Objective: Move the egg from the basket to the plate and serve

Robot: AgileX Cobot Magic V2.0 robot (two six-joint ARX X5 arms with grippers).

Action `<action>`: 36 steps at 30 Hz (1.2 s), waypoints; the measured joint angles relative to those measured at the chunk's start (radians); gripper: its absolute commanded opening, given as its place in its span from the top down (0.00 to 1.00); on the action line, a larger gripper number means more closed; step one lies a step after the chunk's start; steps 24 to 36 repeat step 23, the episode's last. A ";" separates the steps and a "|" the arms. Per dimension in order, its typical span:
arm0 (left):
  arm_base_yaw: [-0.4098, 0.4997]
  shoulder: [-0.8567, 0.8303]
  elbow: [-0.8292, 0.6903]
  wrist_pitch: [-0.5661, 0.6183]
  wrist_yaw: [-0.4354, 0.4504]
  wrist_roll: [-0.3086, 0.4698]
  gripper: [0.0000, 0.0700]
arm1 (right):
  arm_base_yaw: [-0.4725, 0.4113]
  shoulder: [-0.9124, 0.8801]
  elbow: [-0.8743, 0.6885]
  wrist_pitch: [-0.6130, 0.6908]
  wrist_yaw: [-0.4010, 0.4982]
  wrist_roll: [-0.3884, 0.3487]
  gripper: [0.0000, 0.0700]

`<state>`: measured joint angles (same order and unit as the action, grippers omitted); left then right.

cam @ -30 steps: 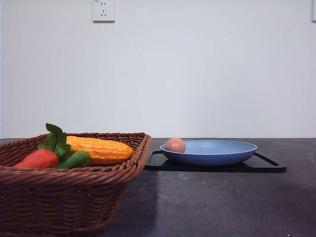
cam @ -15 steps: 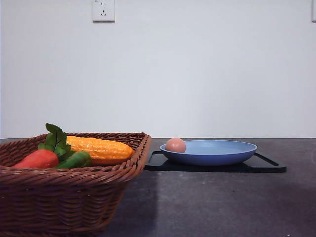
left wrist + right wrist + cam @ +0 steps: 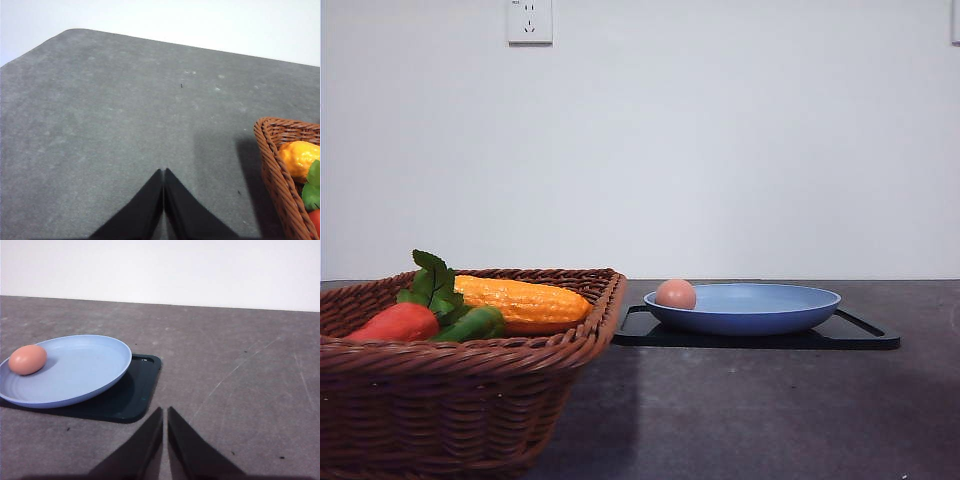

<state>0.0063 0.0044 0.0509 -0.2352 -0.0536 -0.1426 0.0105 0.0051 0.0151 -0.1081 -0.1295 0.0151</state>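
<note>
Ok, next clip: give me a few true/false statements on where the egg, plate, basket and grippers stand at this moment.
1. The egg lies in the plate. True.
2. The plate sits directly on the bare table. False: it rests on a black tray.
3. The basket holds an orange corn cob. True.
4. The right gripper is shut on the egg. False: its fingers are closed on nothing, away from the plate.
5. The left gripper is wide open. False: it is shut.
</note>
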 measured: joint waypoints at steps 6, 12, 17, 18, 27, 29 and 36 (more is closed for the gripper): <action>0.000 0.000 0.000 0.000 0.000 0.000 1.00 | 0.000 0.000 0.000 0.000 0.000 0.000 1.00; 0.000 0.000 0.000 0.000 0.000 0.000 1.00 | 0.000 0.000 0.000 0.000 0.000 0.000 1.00; 0.000 0.000 0.000 0.000 0.000 0.000 1.00 | 0.000 0.000 0.000 0.000 0.000 0.000 1.00; 0.000 0.000 0.000 0.000 0.000 0.000 1.00 | 0.000 0.000 0.000 0.000 0.000 0.000 1.00; 0.000 0.000 0.000 0.000 0.000 0.000 1.00 | 0.000 0.000 0.000 0.000 0.000 0.000 1.00; 0.000 0.000 0.000 0.000 0.000 0.000 1.00 | 0.000 0.000 0.000 0.000 0.000 0.000 1.00; 0.000 0.000 0.000 0.000 0.000 0.000 1.00 | 0.000 0.000 0.000 0.000 0.000 0.000 1.00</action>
